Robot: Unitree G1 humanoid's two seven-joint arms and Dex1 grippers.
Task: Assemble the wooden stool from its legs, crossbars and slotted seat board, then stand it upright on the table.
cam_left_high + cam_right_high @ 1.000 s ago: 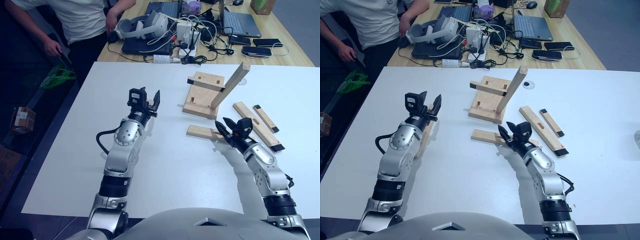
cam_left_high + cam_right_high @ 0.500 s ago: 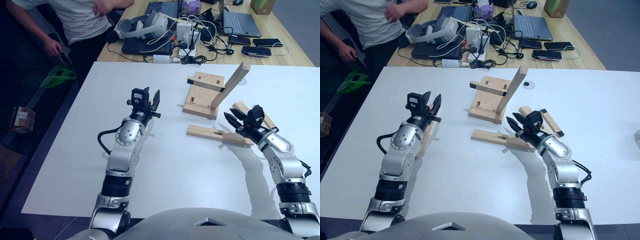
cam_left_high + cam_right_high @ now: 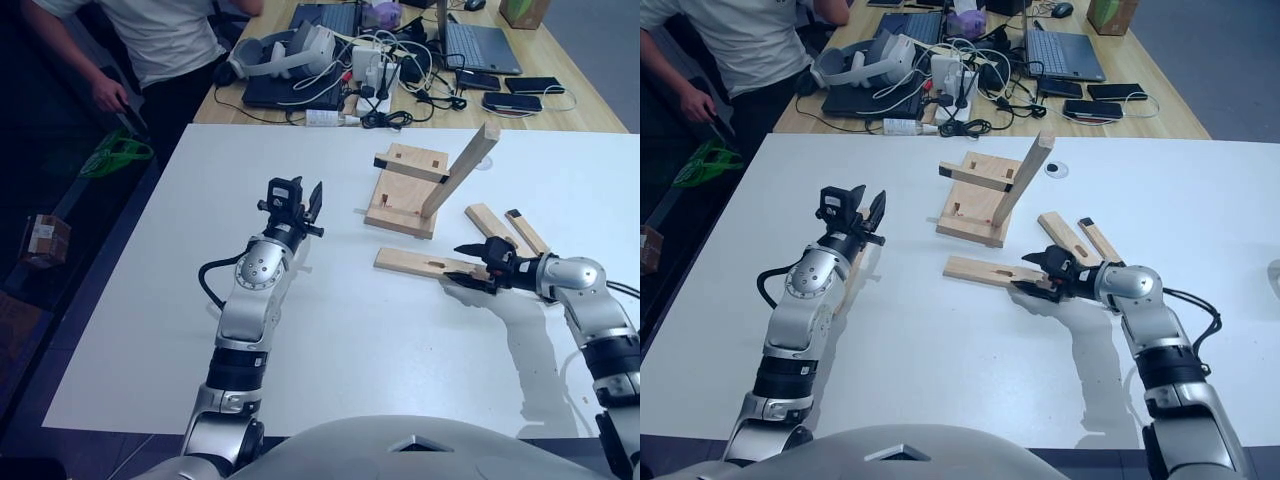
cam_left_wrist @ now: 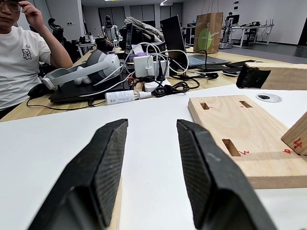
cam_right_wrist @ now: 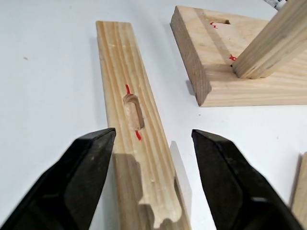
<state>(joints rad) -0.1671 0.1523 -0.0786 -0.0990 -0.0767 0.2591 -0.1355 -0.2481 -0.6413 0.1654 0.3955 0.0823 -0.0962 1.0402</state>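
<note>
The slotted seat board (image 3: 400, 195) lies at the table's middle back, with one leg (image 3: 462, 168) plugged in and leaning up to the right. A black-tipped crossbar (image 3: 410, 168) sticks out from that leg, above the board. In front lies a flat leg (image 3: 420, 264) with a slot (image 5: 133, 111). My right gripper (image 3: 456, 264) is open at that leg's right end, its fingers (image 5: 88, 167) either side of the wood. Two more pieces (image 3: 497, 228) lie to the right. My left gripper (image 3: 303, 200) is open and empty, held above the table left of the board, over a wooden strip (image 3: 853, 272).
A desk behind the table carries laptops (image 3: 480, 45), a headset (image 3: 285, 50), cables and phones. A person stands at the far left corner. A small round disc (image 3: 1058, 170) lies behind the board. Bare white tabletop (image 3: 350, 350) stretches in front of me.
My right arm has swung out to the right and its gripper now points left at the flat leg's end. The left gripper has edged slightly to the right. The wooden parts have not moved.
</note>
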